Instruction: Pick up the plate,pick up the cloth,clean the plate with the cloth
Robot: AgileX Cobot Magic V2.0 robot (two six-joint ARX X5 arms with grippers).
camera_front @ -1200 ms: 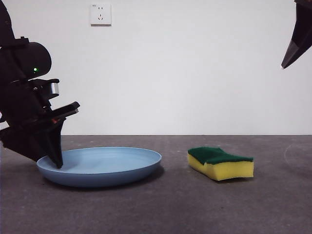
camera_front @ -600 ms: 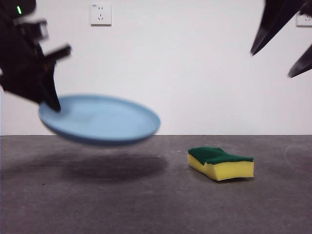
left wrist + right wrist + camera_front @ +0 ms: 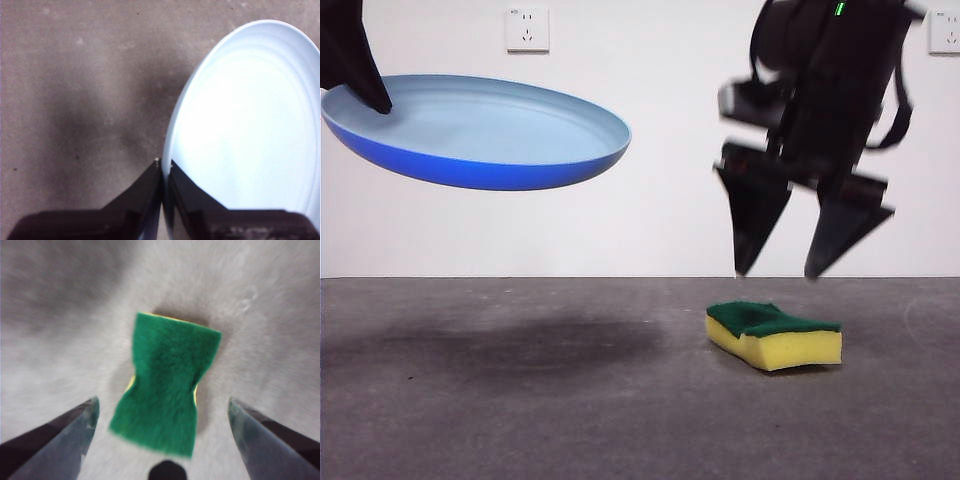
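The left gripper (image 3: pixel 162 167) has its 2 jaws pinched on the rim of the plate (image 3: pixel 480 130), one jaw on each face of the edge. It holds the plate in the air, high above the table (image 3: pixel 520 420) and tilted slightly, with the plate's shadow on the surface below. The plate looks stiff and light, since a thin edge grip carries it. Its smooth finish could let it slip or swing in so narrow a pinch, so rubbing pressure is best kept gentle and close to the held side.

The sponge (image 3: pixel 775 335) lies flat on the table, green scouring side up, well apart from the plate. The right gripper (image 3: pixel 790 270) hangs just above it with its jaws spread wide, one to each side in the right wrist view, and not touching it. The sponge looks soft and very light, so it will squash under a grip. The best hold is probably across its narrow waist between the wavy sides, low enough to catch the yellow foam.
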